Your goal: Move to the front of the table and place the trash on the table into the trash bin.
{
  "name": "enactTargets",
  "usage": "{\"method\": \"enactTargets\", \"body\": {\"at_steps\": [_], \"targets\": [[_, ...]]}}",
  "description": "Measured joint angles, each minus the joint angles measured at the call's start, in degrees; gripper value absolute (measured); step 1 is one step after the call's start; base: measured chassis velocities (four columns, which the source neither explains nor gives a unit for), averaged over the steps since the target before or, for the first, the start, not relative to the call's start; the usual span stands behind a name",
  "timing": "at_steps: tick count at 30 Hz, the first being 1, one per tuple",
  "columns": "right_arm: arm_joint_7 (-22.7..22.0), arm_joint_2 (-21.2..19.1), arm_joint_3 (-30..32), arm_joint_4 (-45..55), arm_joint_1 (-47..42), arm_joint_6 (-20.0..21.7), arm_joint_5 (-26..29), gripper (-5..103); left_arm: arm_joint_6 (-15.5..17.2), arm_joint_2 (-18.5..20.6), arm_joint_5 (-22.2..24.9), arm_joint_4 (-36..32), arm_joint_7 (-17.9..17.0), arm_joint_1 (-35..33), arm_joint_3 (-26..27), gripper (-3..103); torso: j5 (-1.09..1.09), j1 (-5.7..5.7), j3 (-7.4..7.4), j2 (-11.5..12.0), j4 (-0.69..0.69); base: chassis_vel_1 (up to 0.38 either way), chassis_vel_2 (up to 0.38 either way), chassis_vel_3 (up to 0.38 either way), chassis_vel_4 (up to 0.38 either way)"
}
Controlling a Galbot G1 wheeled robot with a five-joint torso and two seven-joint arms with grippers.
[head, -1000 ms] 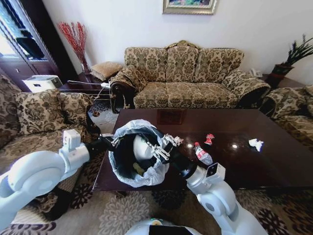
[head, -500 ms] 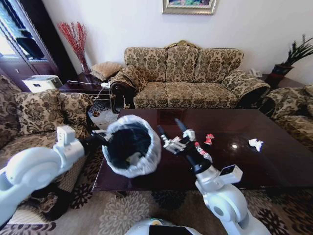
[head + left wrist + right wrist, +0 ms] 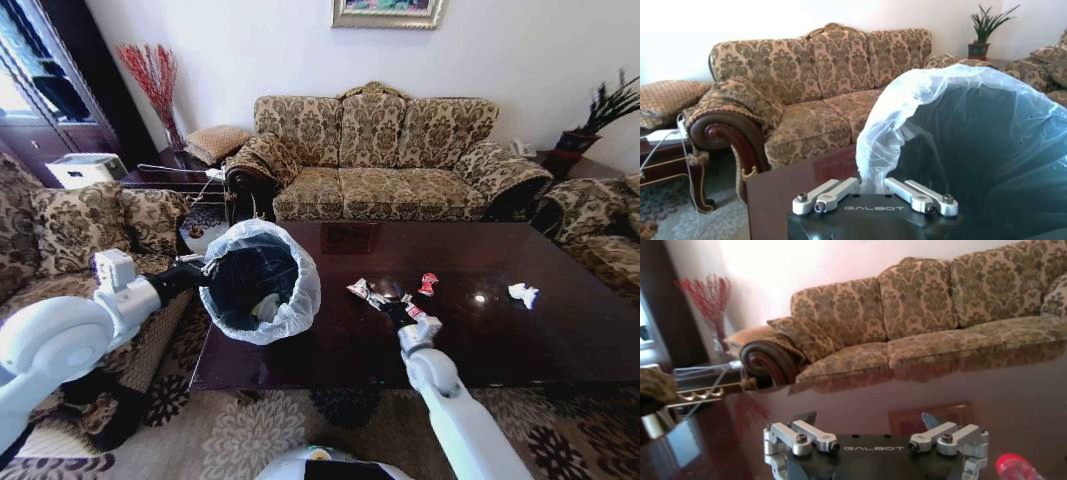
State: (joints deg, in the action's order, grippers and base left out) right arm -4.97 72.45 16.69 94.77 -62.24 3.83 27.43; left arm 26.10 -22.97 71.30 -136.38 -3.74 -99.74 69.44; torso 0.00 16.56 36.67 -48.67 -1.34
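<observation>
My left gripper (image 3: 200,268) is shut on the rim of the trash bin (image 3: 255,285), a black bin with a white bag liner (image 3: 907,100), and holds it tilted over the left end of the table (image 3: 500,340). Something white lies inside the bin. My right gripper (image 3: 368,293) hovers low over the dark glossy table, open, with nothing between its fingers (image 3: 803,419). The clear bottle with a red label (image 3: 412,311) lies right beside my right wrist, and its red cap (image 3: 1013,465) shows in the right wrist view. Farther right lie a red-white wrapper (image 3: 428,284) and a crumpled white tissue (image 3: 522,293).
A patterned sofa (image 3: 385,160) stands behind the table, with armchairs at the left (image 3: 80,230) and the right (image 3: 600,230). A side table (image 3: 170,170) stands at the far left. Patterned carpet (image 3: 250,430) lies in front.
My right gripper has come out of the bin's mouth and swung right and down over the table beside the bottle. My left arm has drawn the bin to the left and a little up.
</observation>
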Motion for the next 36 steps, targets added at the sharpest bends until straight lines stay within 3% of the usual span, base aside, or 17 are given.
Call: {"method": "enactTargets", "body": {"at_steps": [3,12,13,16,22,24,26,28,31,36], "targets": [[-0.8,2.7,-1.1,-6.6,4.0,-0.4,-2.7,100,0.0,0.1,0.1,-0.4,0.0,-0.1,-0.1,2,-0.01,0.0,0.0,0.0,0.0,0.0,0.0,0.0,0.0],[-1.4,6.3,-2.5,-13.5,7.5,0.7,-3.7,99,-0.3,0.5,0.2,-0.5,-0.2,-0.2,-0.3,2,0.0,0.0,0.0,0.0,0.0,0.0,0.0,0.0,0.0],[-1.5,6.5,-2.6,-13.8,7.6,0.9,-3.7,91,-0.4,0.5,0.2,-0.5,-0.2,-0.2,-0.3,2,-0.01,0.0,-0.01,0.0,0.01,0.0,0.0,0.0,0.0],[-1.4,6.6,-2.6,-14.0,7.5,1.1,-3.7,86,-0.5,0.5,0.2,-0.4,-0.2,-0.2,-0.3,2,0.0,0.0,-0.01,0.0,0.01,0.0,0.0,0.0,0.0],[-1.2,6.4,-2.7,-13.7,7.0,1.3,-3.6,58,-0.7,0.3,0.2,-0.4,-0.3,-0.2,-0.5,2,0.0,0.0,-0.01,0.0,0.01,0.0,0.0,0.0,0.0],[-1.1,6.4,-2.7,-13.6,6.9,1.3,-3.5,58,-0.8,0.3,0.1,-0.4,-0.3,-0.1,-0.5,2,0.0,0.0,-0.01,0.0,0.01,0.0,0.0,0.0,0.0],[-1.0,6.4,-2.7,-13.5,6.9,1.3,-3.3,42,-0.8,0.2,0.1,-0.5,-0.3,-0.2,-0.5,2,0.0,-0.01,-0.01,0.0,0.01,0.0,0.0,0.0,0.0],[-1.0,6.4,-2.7,-13.5,6.9,1.4,-3.1,42,-0.8,0.2,0.1,-0.5,-0.3,-0.2,-0.4,2,0.0,-0.01,-0.01,0.0,0.01,0.0,0.0,0.0,0.0],[-0.8,6.3,-2.6,-13.0,6.7,1.8,-1.8,27,-0.8,0.2,0.1,-0.5,-0.3,-0.2,-0.4,2,0.0,-0.01,-0.01,0.0,0.01,0.0,0.0,0.0,0.0],[0.0,5.7,-2.5,-10.5,5.8,2.9,1.4,15,-0.8,0.1,0.1,-0.7,-0.3,-0.2,-0.3,2,0.01,-0.01,-0.01,0.0,0.0,0.0,0.0,0.0,0.0]]}}
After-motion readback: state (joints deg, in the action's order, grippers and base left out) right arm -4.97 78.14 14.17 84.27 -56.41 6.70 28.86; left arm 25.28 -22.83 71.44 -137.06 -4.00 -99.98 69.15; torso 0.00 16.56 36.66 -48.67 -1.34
